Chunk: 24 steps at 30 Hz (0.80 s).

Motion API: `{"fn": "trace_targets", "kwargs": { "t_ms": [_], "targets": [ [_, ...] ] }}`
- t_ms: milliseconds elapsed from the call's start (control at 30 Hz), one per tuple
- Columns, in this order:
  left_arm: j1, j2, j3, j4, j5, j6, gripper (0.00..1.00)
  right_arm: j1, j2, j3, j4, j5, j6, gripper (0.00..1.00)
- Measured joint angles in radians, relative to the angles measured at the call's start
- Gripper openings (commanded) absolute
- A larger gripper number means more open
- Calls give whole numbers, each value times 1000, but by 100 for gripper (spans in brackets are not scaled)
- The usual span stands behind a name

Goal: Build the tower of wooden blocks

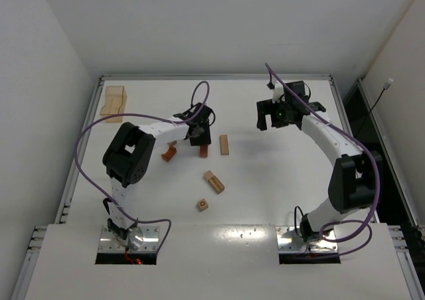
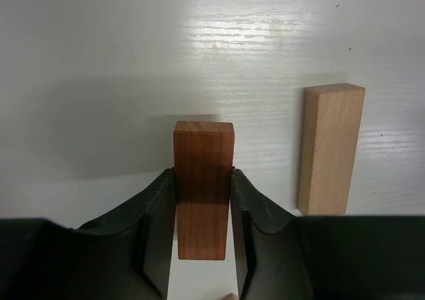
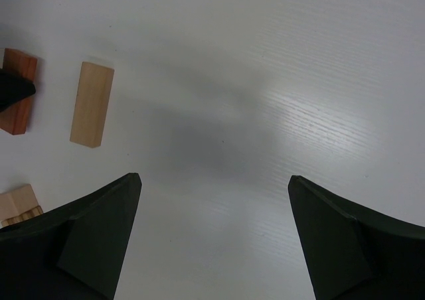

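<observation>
Grips a reddish-brown bar (image 2: 204,147) between the left gripper (image 2: 203,180) fingers, above white table (image 2: 99,61). Shows a light tan bar (image 2: 330,149) lying flat just beside, not touching.

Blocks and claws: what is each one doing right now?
Left gripper: shut on the red bar.
Right gripper: open, empty.
Red bar: pinched between the left fingers.
Tan bar: lying flat, loose.
Cube: lying alone, not stacked.
Amber box: sitting apart, far left corner.
</observation>
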Motion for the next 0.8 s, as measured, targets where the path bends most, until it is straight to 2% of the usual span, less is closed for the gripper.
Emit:
{"fn": "trace_targets", "kwargs": {
  "t_ms": [433,800],
  "targets": [
    [0,105,128,8,36,-13,0,0,0,0,6,-4,1,90],
    [-10,120,137,19,68,-15,0,0,13,0,7,-18,1,90]
  ]
}}
